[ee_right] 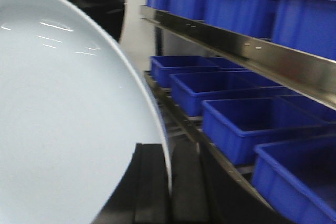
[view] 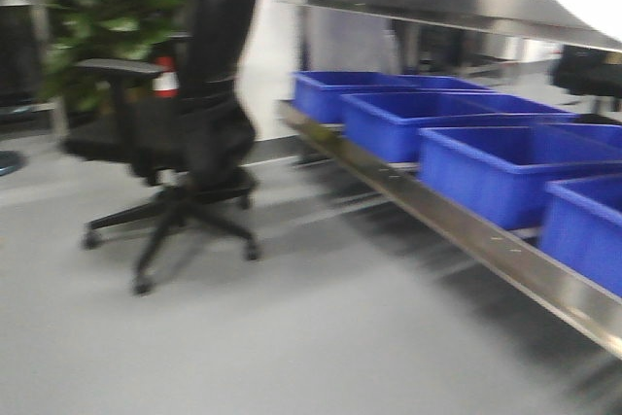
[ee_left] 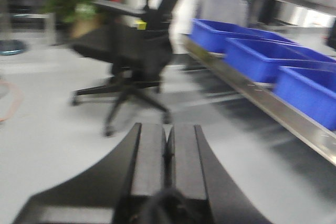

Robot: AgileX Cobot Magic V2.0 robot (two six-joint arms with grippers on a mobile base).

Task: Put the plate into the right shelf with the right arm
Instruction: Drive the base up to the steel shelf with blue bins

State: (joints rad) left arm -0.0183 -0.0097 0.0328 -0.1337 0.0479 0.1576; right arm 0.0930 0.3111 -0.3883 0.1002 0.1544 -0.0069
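My right end effector is clamped on the rim of the white plate. The plate stands on edge between the two fingers and fills the left of the wrist view. It is in the air, beside the steel shelf and not on it. Blue bins sit in rows on both shelf levels. My left end effector is clenched on nothing, above the grey floor. A black office chair stands near a potted plant. All views are blurred.
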